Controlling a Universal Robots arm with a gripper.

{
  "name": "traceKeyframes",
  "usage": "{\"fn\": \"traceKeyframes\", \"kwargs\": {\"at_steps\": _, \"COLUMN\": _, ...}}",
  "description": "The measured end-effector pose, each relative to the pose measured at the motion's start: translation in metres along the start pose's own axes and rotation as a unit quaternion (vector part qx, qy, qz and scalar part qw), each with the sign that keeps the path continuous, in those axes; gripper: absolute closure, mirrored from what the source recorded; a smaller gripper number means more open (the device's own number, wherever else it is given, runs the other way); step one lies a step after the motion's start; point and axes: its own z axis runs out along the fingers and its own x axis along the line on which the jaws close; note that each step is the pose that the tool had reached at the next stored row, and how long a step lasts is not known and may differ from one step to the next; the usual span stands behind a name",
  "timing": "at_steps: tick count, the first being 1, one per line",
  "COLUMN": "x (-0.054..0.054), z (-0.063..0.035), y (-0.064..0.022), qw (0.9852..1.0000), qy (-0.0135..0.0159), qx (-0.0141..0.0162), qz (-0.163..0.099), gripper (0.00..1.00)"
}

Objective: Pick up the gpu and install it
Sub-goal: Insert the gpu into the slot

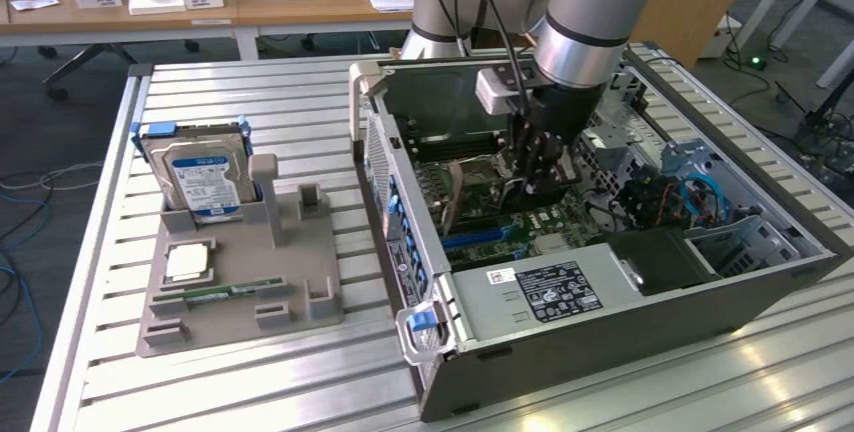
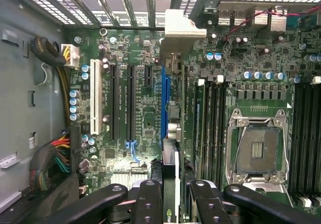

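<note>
My gripper [image 1: 534, 184] is down inside the open computer case [image 1: 747, 282], over the motherboard [image 2: 140, 108]. It is shut on the gpu [image 2: 170, 171], which I see edge-on between the two black fingers [image 2: 149, 201]. The card's pale metal bracket [image 2: 183, 25] reaches the slotted rear wall of the case. The card runs right along the long blue slot [image 2: 164, 96]; I cannot tell whether it is seated in it.
Black expansion slots [image 2: 130, 101] and a white slot [image 2: 94, 103] lie beside the blue one, and the bare CPU socket [image 2: 257, 151] on the other side. Cable bundles [image 2: 60, 156] hang at the case wall. A grey holder [image 1: 234, 282] at the exterior view's left carries a hard drive [image 1: 200, 177].
</note>
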Motion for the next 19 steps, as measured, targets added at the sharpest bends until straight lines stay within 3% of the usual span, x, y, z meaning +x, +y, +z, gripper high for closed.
{"fn": "traceKeyframes", "kwargs": {"at_steps": 19, "x": 0.004, "z": 0.0015, "y": 0.0141, "qw": 1.0000, "qy": -0.0001, "qx": -0.0002, "qz": -0.007, "gripper": 0.74}}
